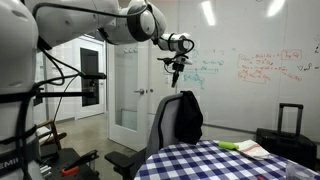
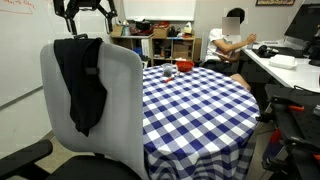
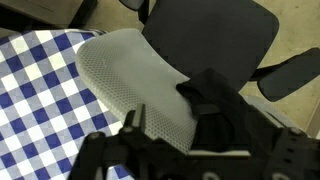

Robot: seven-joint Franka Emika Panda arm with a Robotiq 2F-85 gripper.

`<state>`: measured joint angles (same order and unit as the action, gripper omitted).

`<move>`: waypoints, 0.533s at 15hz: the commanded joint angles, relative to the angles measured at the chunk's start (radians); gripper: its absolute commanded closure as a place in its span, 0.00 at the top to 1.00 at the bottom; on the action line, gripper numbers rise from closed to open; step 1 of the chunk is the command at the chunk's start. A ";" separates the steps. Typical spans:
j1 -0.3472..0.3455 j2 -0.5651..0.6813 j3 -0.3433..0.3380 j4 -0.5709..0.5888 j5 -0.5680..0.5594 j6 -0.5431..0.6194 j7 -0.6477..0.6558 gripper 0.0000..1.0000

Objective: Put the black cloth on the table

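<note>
"So, where's the black cloth?"

"Nearest us, draped over the top of the grey chair, hanging down the side of the chair back that faces the camera."

"And the pincer?"

"Right above the cloth, fingers spread wide, gripping nothing."

"The worktop?"

"Just beyond the chair, covered in blue-and-white checks. The cloth is on the chair, not on it."

"Anything farther back?"

"A person seated at a desk, with shelves beside."

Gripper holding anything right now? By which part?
Nothing held. The gripper hangs above the black cloth, jaws open, not touching it. The cloth is draped over the chair back.
</note>
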<state>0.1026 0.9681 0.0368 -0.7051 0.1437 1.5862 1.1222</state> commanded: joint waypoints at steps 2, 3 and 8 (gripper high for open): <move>0.004 0.063 -0.005 0.104 0.000 -0.019 0.047 1.00; 0.010 0.068 -0.012 0.112 -0.010 -0.015 0.055 1.00; 0.026 0.094 -0.040 0.137 -0.046 0.001 0.085 1.00</move>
<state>0.1123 1.0187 0.0206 -0.6379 0.1262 1.5884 1.1680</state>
